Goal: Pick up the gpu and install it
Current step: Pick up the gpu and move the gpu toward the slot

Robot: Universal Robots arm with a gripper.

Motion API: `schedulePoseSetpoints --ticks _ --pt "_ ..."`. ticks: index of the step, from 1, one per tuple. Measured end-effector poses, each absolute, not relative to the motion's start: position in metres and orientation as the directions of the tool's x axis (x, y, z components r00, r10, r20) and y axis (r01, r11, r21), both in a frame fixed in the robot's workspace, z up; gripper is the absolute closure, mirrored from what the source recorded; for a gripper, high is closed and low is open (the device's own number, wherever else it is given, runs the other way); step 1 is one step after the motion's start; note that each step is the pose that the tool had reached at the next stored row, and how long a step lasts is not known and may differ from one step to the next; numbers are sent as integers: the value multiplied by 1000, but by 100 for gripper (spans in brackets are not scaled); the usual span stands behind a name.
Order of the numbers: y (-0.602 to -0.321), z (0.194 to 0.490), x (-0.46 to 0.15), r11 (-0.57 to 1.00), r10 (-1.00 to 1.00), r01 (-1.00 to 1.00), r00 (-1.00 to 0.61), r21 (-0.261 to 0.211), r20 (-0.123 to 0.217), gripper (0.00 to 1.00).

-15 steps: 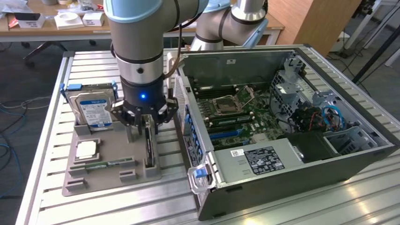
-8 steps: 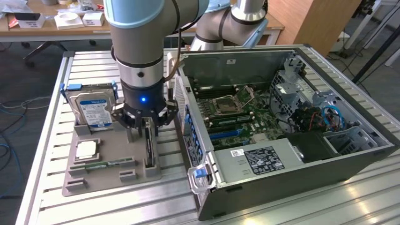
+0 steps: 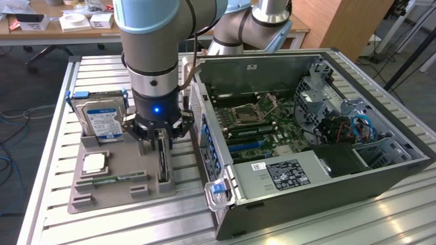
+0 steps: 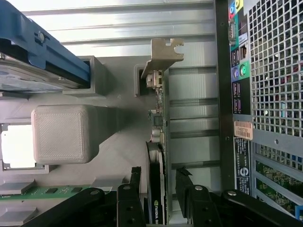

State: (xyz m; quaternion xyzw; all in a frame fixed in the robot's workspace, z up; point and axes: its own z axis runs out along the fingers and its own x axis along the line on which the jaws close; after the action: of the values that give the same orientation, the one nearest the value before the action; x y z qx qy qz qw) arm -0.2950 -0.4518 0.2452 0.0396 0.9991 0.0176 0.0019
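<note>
The gpu (image 3: 163, 167) is a thin dark card standing on edge in a slot of the grey holder tray (image 3: 112, 196). In the wrist view the gpu (image 4: 158, 142) runs lengthwise, and its pale tan bracket (image 4: 164, 53) is at the end farthest from my fingers. My gripper (image 3: 161, 144) hangs straight down over the card's end nearer the hard drive. It is open, one black finger (image 4: 134, 191) on each side of the card with a narrow gap on both sides. Nothing is gripped.
An open computer case (image 3: 381, 168) with its motherboard (image 3: 262, 125) exposed lies on the exterior view's right, close beside the tray. On the tray are a silver hard drive (image 3: 102, 121), a square processor (image 3: 94, 162) and a green memory stick (image 3: 112, 179). The slatted metal table (image 3: 95, 69) extends around them.
</note>
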Motion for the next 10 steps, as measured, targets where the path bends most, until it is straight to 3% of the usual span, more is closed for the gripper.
schedulePoseSetpoints --ticks 10 --pt "-452 239 -295 996 79 79 -997 35 -2 57"
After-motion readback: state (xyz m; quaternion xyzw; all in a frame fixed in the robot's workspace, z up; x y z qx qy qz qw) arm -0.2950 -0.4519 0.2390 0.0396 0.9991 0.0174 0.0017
